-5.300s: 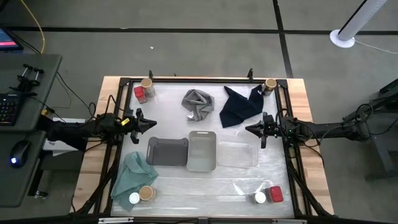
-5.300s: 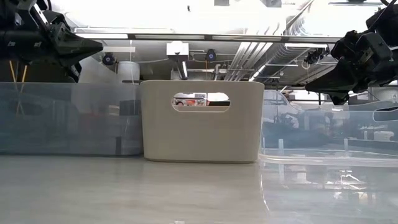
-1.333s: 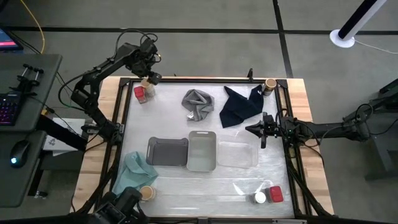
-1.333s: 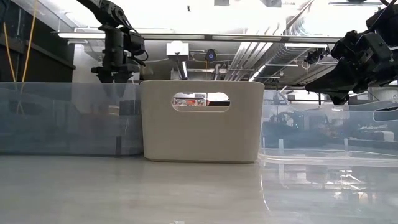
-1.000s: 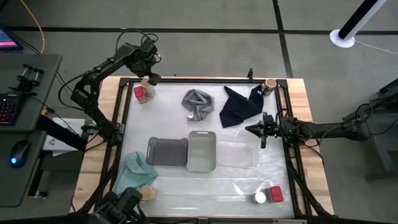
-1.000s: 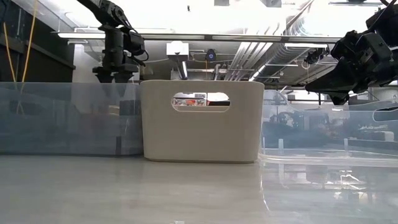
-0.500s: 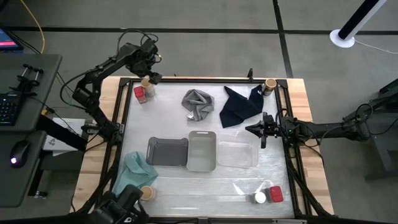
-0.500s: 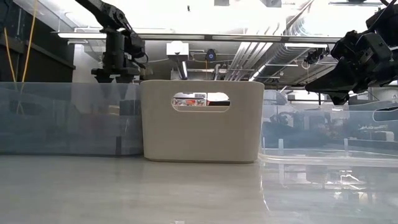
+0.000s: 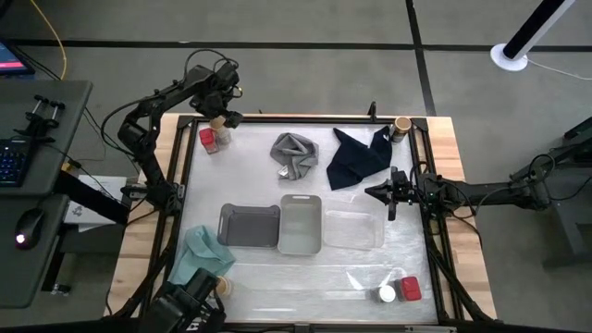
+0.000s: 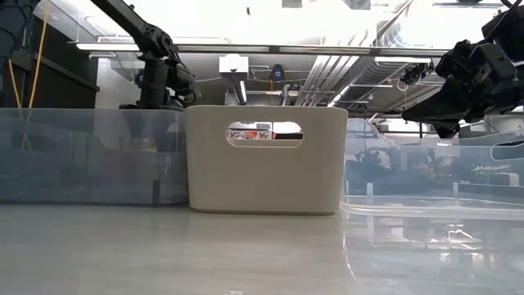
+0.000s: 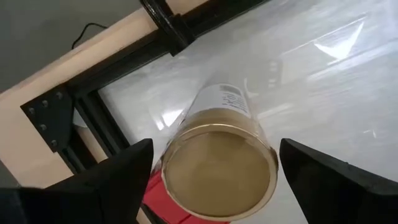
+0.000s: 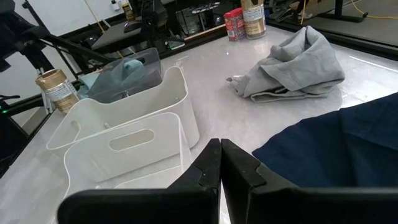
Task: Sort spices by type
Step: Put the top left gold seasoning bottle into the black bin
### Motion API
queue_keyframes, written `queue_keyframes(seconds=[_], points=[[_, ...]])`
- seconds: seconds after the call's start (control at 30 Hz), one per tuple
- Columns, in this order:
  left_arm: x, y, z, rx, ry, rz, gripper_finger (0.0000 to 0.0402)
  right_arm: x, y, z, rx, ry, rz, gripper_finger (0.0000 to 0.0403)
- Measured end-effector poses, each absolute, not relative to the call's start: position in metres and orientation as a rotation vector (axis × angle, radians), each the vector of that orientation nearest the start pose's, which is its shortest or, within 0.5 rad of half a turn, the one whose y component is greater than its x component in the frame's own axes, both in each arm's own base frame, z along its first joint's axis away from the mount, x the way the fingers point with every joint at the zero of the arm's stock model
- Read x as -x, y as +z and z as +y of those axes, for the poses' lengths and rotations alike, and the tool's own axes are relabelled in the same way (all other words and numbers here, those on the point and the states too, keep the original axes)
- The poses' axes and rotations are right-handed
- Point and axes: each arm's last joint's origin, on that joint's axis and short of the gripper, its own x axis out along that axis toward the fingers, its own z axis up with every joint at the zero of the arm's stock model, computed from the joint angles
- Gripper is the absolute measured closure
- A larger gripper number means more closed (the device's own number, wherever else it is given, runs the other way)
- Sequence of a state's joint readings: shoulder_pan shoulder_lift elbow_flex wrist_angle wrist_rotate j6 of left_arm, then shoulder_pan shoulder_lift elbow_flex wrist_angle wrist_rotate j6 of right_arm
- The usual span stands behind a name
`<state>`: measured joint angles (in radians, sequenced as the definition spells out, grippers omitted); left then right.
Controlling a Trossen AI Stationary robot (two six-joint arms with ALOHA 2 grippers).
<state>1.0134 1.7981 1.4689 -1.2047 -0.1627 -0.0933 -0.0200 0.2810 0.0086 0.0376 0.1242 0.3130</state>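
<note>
A: Tan-topped spice jar (image 11: 219,160): location?
B: Far left corner of the table (image 9: 305,273), touching a red jar (image 9: 209,140), directly beneath the left gripper (image 9: 222,118), fingers spread and not touching it.
A: Right gripper (image 12: 220,163)?
B: Fingers together, holding nothing, at the right edge.

No text, brand, number or sign can be read anywhere. The tan-topped jar (image 11: 219,167) between the left arm's fingers carries a white label with small print, too blurred to make out. Another tan-topped jar (image 12: 56,89), seen from the right wrist, also bears a label whose print is too small to read.
</note>
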Motion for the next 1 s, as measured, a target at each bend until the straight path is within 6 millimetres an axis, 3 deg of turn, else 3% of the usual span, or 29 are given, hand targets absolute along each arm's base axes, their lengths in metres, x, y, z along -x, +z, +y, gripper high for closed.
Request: queue_keyframes(seconds=[0.27, 0.63, 0.77, 0.87, 1.0], points=[[-0.172, 0.242, 0.284, 0.734, 0.985, 1.454, 0.0078, -0.112, 0.146, -0.006, -0.299, -0.179, 0.21, 0.0402], [-0.173, 0.243, 0.282, 0.751, 0.976, 1.454, 0.0171, -0.112, 0.146, -0.006, -0.299, -0.179, 0.21, 0.0402], [-0.175, 0.244, 0.279, 0.743, 0.965, 1.46, 0.0173, -0.112, 0.146, -0.006, -0.299, -0.179, 0.21, 0.0402], [-0.18, 0.254, 0.276, 0.727, 0.928, 1.425, 0.0173, -0.112, 0.146, -0.006, -0.299, -0.179, 0.211, 0.0402], [-0.186, 0.29, 0.27, 0.676, 0.907, 1.279, 0.0174, -0.112, 0.146, -0.006, -0.299, -0.179, 0.21, 0.0402]])
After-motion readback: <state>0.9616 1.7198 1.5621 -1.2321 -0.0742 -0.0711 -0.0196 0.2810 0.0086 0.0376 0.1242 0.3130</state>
